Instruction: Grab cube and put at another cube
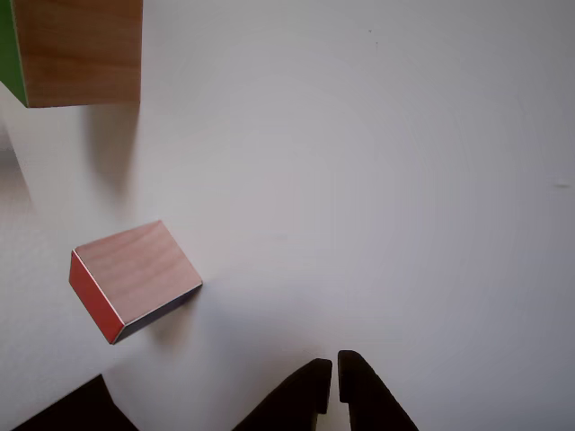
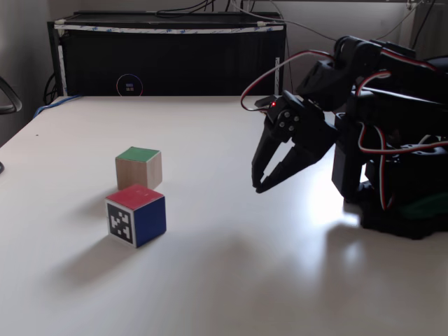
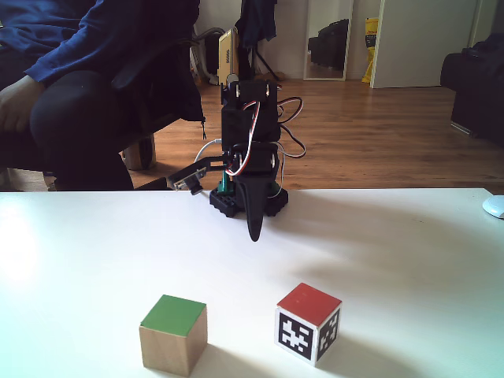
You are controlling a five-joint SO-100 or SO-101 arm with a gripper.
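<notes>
A white bench (image 2: pixel 210 280) is carrying everything here, with a black cabinet (image 2: pixel 168 56) standing behind it in a fixed view and a wooden floor stretching away behind it in another.

Two cubes are sitting on the bench, one of each kind. In a fixed view the paler wooden cube with a red top face and a black-and-white marker on its side (image 2: pixel 136 215) is lying nearest the camera, and the light-brown wooden cube with a green top face (image 2: pixel 138 168) is sitting just behind it, close by; whether they are touching cannot be told.

Farther off, the black pincer (image 2: pixel 257 187) is hanging above the bare bench, well apart from both cubes, its fingertips almost together and gripping nothing. Nothing is standing between it and the cubes.

A seated person in dark clothing (image 3: pixel 94 71) is sitting beyond the bench.
</notes>
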